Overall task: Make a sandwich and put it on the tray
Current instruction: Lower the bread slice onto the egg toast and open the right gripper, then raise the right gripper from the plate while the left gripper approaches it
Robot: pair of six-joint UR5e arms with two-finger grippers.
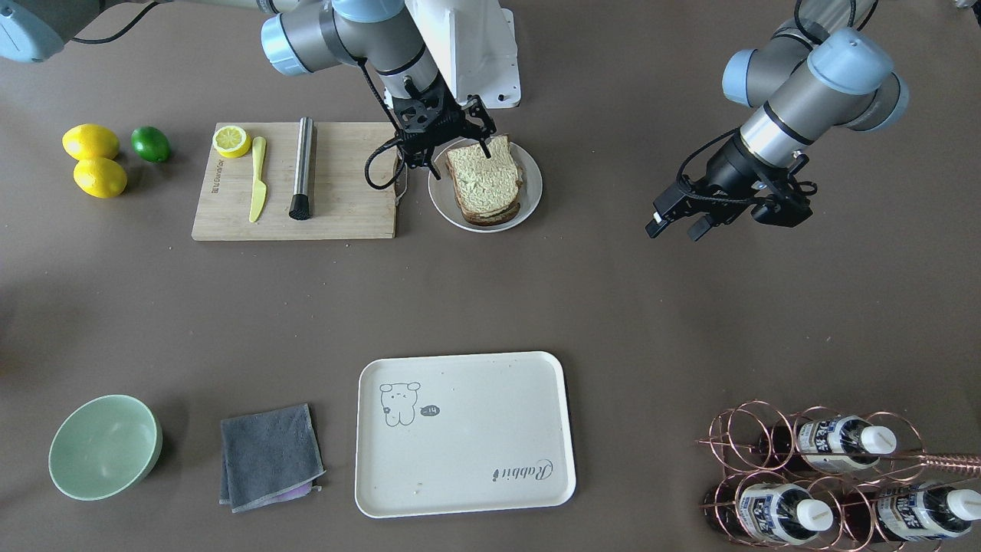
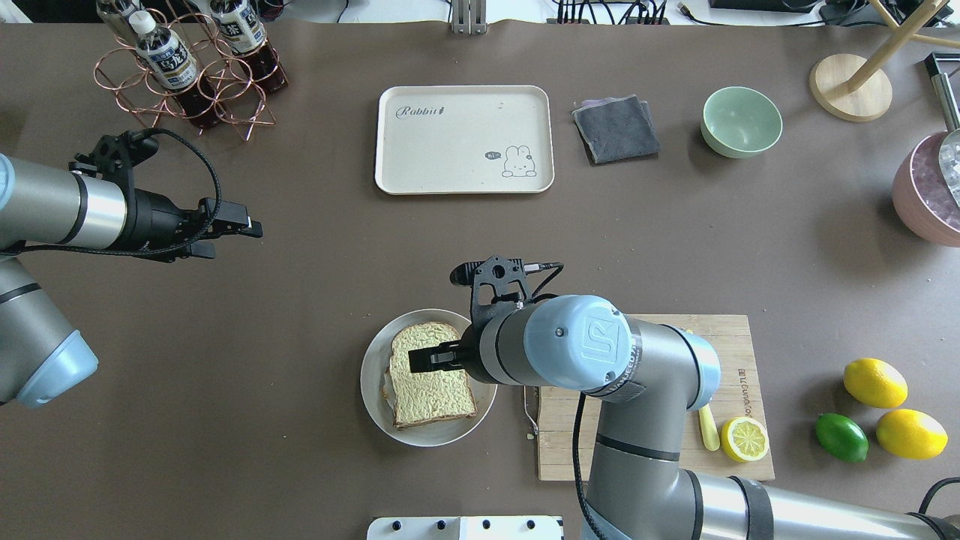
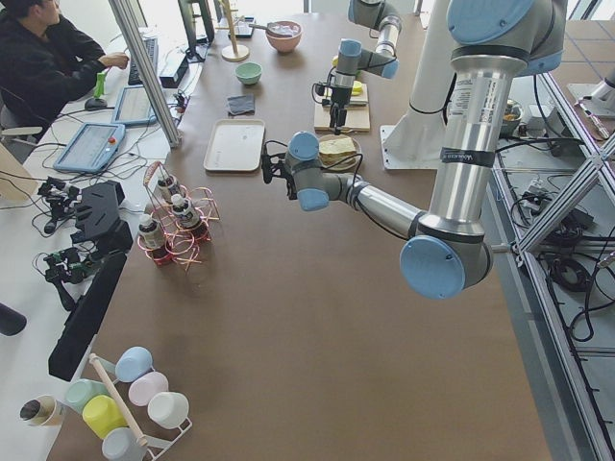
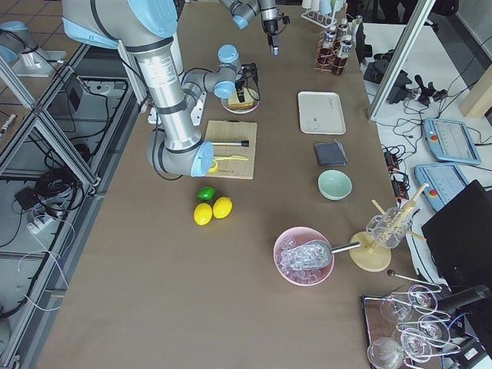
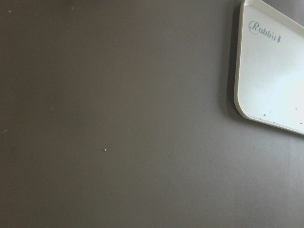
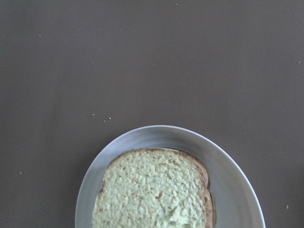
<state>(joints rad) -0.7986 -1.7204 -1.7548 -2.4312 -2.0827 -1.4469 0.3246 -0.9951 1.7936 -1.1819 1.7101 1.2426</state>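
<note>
Right pincer hangs wide open just over the sandwich, which I judge assembled on the plate beneath it. Carrying it to the tray, well apart, remains.

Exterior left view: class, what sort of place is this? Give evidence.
Likely a robotics lab staged as a kitchen: robot arms over a long table, a person at screens, a sandwich laid out.
</note>
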